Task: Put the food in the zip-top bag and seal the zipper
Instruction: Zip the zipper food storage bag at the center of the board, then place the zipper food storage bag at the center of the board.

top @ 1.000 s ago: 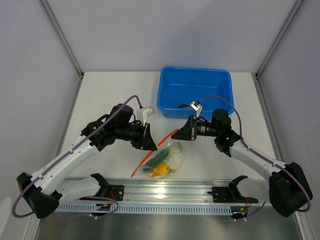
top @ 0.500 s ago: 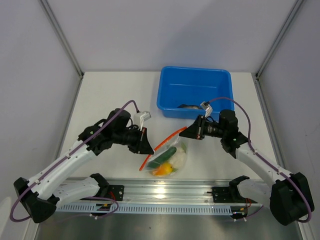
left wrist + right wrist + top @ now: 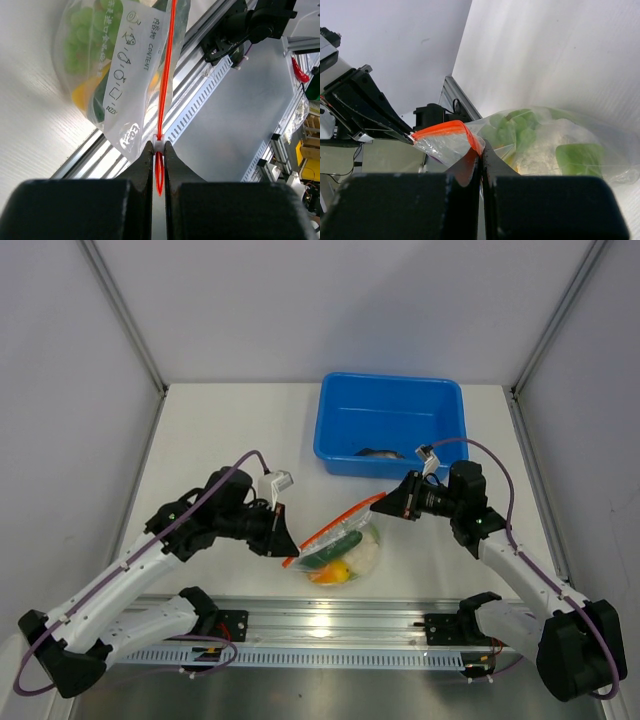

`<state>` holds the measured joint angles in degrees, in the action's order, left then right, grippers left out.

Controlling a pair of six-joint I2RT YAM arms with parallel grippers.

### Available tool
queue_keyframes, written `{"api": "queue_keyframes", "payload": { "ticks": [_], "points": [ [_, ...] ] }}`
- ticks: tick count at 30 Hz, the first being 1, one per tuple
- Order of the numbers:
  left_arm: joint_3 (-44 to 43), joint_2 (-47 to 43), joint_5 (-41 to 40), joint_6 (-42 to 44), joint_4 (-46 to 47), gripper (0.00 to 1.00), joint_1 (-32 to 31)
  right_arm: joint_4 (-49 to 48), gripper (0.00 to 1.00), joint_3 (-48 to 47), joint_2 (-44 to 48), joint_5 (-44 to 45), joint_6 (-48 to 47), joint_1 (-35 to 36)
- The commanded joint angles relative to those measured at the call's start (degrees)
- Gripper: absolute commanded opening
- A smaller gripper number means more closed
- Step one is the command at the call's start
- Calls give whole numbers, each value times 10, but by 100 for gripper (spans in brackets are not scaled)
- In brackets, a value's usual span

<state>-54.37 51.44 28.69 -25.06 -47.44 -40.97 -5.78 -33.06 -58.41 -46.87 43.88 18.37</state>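
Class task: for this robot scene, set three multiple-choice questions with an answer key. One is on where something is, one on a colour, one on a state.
1. Seen from above, where is the blue bin relative to the zip-top bag?
A) Farther back and to the right
B) Nearer the front edge
C) Directly beneath it

2. What colour is the zipper?
A) Blue
B) Orange-red
C) Black

3. What state is the left end effector in?
A) Open above the bin
B) Shut on the zipper
C) Shut on a loose cucumber

Answers:
1 A, as the top view shows the bin behind the bag and off to the right.
2 B, as the strip along the bag's mouth reads orange-red in every view.
3 B, as the left wrist view shows the jaws pinched on the strip's end.
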Motion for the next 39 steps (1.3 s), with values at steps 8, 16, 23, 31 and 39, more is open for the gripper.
{"api": "queue_keyframes", "payload": {
  "ticks": [8, 16, 23, 31, 39],
  "points": [
    [19, -52, -9, -11, -59, 1, -3, 12, 0, 1, 8, 30, -22, -12],
    [30, -65, -9, -17, -62, 1, -3, 4, 0, -3, -1, 24, -21, -11],
    [19, -51, -9, -16, -45, 56, -3, 18, 0, -19, -12, 14, -39, -9],
    [-41, 38, 6, -5, 5, 75, -3, 17, 0, -45, -40, 12, -47, 31],
    [-68, 97, 37, -4, 47, 74, -6, 18, 0, -64, -54, 16, -47, 51]
  ]
}}
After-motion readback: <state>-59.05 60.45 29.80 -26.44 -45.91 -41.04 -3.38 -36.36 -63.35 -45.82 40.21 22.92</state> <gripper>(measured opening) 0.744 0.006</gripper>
